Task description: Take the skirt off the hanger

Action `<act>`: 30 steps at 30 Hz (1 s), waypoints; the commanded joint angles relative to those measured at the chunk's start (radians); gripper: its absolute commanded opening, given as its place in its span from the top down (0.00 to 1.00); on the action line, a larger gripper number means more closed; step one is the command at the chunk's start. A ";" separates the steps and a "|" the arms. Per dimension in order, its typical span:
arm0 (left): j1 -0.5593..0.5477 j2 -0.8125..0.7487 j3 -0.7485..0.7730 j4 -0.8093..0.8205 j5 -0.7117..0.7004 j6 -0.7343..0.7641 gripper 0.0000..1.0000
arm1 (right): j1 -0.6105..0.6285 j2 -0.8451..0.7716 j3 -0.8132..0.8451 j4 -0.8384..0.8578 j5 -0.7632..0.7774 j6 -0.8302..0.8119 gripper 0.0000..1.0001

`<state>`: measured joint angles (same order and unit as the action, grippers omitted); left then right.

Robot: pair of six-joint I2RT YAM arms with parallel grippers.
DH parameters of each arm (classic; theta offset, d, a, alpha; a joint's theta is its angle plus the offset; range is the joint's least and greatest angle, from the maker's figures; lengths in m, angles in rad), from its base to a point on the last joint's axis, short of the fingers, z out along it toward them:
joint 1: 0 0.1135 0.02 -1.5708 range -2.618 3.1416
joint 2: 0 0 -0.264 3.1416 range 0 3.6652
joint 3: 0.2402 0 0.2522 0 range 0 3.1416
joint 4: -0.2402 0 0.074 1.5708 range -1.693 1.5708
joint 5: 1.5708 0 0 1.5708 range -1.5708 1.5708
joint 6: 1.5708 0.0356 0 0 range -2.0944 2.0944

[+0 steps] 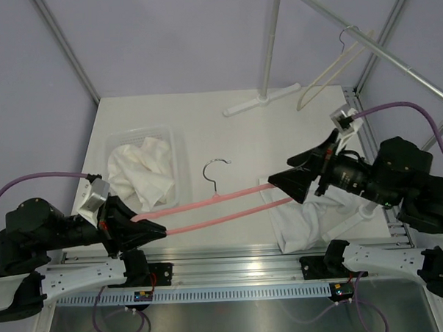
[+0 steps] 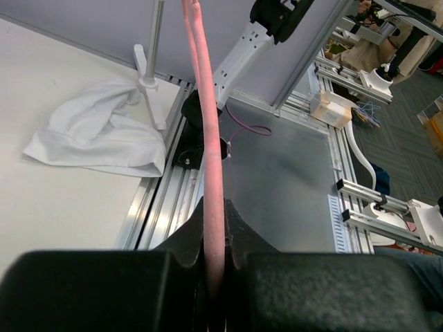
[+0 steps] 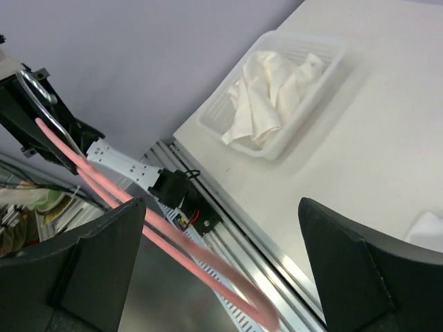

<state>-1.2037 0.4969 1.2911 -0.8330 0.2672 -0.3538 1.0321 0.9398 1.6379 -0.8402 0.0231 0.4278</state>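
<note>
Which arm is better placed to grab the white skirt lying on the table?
Right. The right gripper, jaws open, is high above the skirt; the left gripper is shut on the pink hanger.

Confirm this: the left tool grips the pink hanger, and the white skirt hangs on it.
Wrong on the skirt. The left tool does grip the pink hanger, but the white skirt is off it, lying crumpled on the table. The top external view shows this.
</note>
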 commanded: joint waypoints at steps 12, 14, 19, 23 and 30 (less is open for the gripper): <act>-0.003 -0.024 0.220 0.080 -0.048 0.061 1.00 | -0.006 -0.231 -0.518 -0.020 0.236 0.201 0.33; -0.003 -0.009 0.256 0.080 -0.049 0.067 1.00 | -0.006 -0.226 -0.552 -0.001 0.238 0.209 0.38; -0.003 0.035 0.309 0.017 -0.118 0.087 1.00 | -0.006 -0.304 -0.612 0.044 0.225 0.238 0.17; -0.003 0.055 0.255 -0.014 -0.181 0.082 1.00 | -0.004 -0.449 -0.599 0.095 0.155 0.243 0.01; -0.003 0.118 0.143 -0.018 -0.358 0.108 1.00 | -0.004 -0.466 -0.542 0.007 0.119 0.265 0.01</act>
<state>-1.2049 0.5705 1.4597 -0.9340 0.0360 -0.2817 1.0332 0.4568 1.0992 -0.7528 0.1173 0.6827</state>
